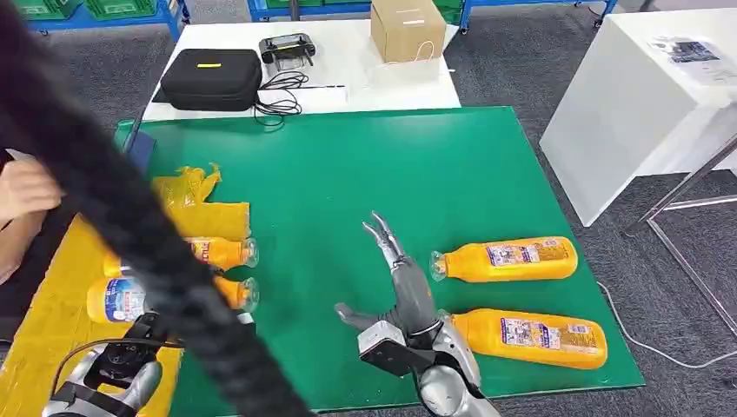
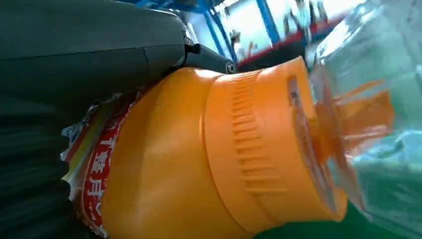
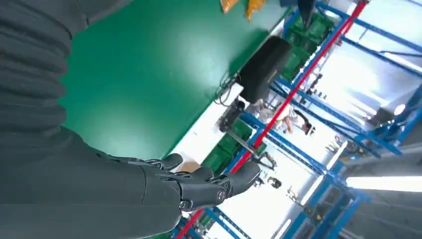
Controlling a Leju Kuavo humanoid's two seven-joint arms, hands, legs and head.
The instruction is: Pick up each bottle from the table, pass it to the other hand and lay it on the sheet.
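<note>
While the left hand [image 1: 130,360] gripped one bottle [image 1: 130,300] over the yellow sheet [image 1: 61,287], beside another [image 1: 222,252] already laid there, the right hand [image 1: 395,269] hovered open-fingered, and two bottles [image 1: 508,259] waited on the green desk [image 1: 348,174].

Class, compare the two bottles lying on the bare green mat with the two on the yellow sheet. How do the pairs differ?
The mat bottles lie on bare green by the right hand, caps pointing left; the sheet bottles lie on the yellow sheet, caps pointing right. The mat pair shows almost fully; a black cable crosses the sheet pair. All hold laundry detergent and lie on their sides.
</note>
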